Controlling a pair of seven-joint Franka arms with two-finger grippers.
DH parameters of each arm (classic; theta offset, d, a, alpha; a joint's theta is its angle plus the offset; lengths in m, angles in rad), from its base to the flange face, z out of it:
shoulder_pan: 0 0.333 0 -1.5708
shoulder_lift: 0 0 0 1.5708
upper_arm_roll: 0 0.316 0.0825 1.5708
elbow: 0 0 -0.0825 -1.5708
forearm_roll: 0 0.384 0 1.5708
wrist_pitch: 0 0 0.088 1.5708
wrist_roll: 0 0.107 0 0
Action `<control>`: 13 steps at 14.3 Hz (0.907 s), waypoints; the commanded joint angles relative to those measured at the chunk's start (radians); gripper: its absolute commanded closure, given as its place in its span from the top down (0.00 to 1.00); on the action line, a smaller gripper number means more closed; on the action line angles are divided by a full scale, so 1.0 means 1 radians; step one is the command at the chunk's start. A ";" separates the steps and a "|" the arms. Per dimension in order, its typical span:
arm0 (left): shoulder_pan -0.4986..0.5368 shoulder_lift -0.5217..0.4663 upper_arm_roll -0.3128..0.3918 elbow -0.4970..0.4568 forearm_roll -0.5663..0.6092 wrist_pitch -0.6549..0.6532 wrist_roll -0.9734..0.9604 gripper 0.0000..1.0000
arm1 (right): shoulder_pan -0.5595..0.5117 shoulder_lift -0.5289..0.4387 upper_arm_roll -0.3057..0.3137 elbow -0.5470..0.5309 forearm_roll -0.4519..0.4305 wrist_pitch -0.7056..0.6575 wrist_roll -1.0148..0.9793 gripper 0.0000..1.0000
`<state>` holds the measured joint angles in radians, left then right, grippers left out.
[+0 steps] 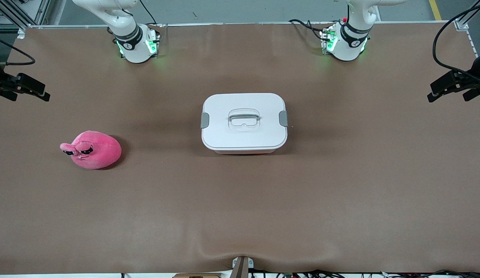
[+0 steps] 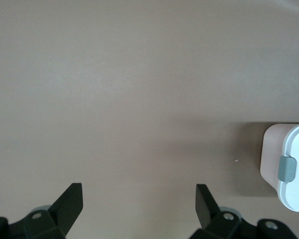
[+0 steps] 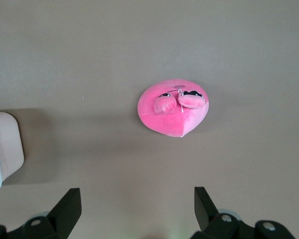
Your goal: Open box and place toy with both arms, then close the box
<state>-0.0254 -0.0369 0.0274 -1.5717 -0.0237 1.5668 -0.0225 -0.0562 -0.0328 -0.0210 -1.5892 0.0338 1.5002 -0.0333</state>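
The box [image 1: 244,139] stands in the middle of the table with its white lid on, both grey clips down and the handle lying in its recess. The toy [image 1: 95,150], a bright pink plush with two eyes, lies toward the right arm's end of the table, a little nearer the front camera than the box. My left gripper [image 2: 139,188] hangs open high over bare table beside the box [image 2: 294,164]. My right gripper [image 3: 137,191] hangs open high over the table between the box [image 3: 5,144] and the toy [image 3: 174,109]. Neither holds anything, and both arms wait.
The brown table cover [image 1: 240,216] is bare around the box and toy. My black grippers with cables stick in at the right arm's end [image 1: 21,88] and the left arm's end [image 1: 456,85]. The arm bases [image 1: 137,44] [image 1: 346,42] stand along the table edge farthest from the front camera.
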 commanded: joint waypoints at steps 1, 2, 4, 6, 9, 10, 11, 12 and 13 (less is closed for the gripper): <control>0.005 0.009 -0.006 0.018 0.007 -0.016 0.013 1.00 | -0.001 -0.010 0.006 -0.002 -0.014 -0.009 0.010 1.00; 0.007 0.008 -0.004 0.018 0.005 -0.016 0.013 1.00 | -0.002 -0.010 0.006 -0.002 -0.014 -0.009 0.010 1.00; 0.009 0.017 -0.004 0.025 0.004 -0.016 0.013 1.00 | -0.002 -0.010 0.004 -0.002 -0.012 -0.009 0.009 1.00; 0.009 0.028 -0.004 0.041 0.007 -0.016 0.019 1.00 | -0.004 -0.010 0.004 -0.002 -0.012 -0.009 0.007 1.00; 0.007 0.037 -0.004 0.055 0.013 -0.016 0.012 1.00 | -0.004 -0.007 0.004 -0.003 -0.012 -0.011 0.004 1.00; 0.005 0.037 -0.004 0.053 0.013 -0.016 0.010 1.00 | -0.004 -0.006 0.004 -0.005 -0.012 -0.009 0.000 1.00; 0.007 0.038 -0.004 0.055 0.016 -0.016 0.009 1.00 | -0.007 -0.004 0.004 -0.008 -0.012 -0.006 -0.006 1.00; 0.007 0.043 -0.004 0.055 0.016 -0.016 0.009 1.00 | -0.011 0.002 0.003 -0.011 -0.012 -0.002 -0.017 1.00; 0.009 0.046 -0.003 0.055 0.016 -0.016 0.010 1.00 | -0.013 0.010 0.003 -0.014 -0.011 0.002 -0.035 1.00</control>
<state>-0.0252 -0.0150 0.0276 -1.5521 -0.0237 1.5673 -0.0225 -0.0576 -0.0282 -0.0225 -1.5939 0.0338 1.4987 -0.0401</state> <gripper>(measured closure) 0.000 0.000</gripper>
